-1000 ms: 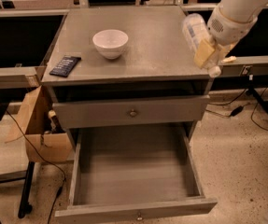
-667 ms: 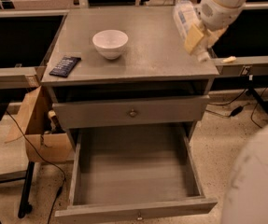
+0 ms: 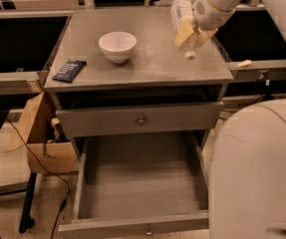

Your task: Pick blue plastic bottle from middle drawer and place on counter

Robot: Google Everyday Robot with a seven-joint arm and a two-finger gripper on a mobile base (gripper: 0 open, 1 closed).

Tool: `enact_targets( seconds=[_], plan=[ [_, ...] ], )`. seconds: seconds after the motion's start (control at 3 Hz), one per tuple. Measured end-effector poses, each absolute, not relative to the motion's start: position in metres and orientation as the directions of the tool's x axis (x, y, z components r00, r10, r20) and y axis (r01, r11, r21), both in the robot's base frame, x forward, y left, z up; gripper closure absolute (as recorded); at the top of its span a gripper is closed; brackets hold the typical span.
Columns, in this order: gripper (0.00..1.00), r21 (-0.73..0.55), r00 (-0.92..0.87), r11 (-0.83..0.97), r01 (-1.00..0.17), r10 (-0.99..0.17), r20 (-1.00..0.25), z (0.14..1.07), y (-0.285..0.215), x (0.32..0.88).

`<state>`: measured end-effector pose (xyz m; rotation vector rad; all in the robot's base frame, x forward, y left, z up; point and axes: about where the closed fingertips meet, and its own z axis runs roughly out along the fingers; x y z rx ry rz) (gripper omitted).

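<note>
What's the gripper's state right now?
Gripper: closed on the small translucent blue plastic bottle, above the flat grey counter, near its right edge.

Counter (image 3: 152,66) carries white bowl (image 3: 117,46), dark flat packet (image 3: 69,70); gripper (image 3: 190,36) hovers above.

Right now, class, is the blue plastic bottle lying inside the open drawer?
No, the gripper holds the blue plastic bottle above the counter on its right side, well away from the open drawer.
</note>
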<state>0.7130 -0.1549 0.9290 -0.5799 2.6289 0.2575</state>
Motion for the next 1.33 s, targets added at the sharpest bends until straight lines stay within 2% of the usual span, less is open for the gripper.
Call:
enact_targets(
  seconds=[0.33,1.33],
  plan=[
    [0.98,0.199,-0.827,0.903,-0.381,-0.237,-0.509,0.911,-0.127,0.731],
    [0.29,0.268,-0.882,0.91,-0.316,-0.177,-0.437,0.867,-0.098,0.733]
  ],
)
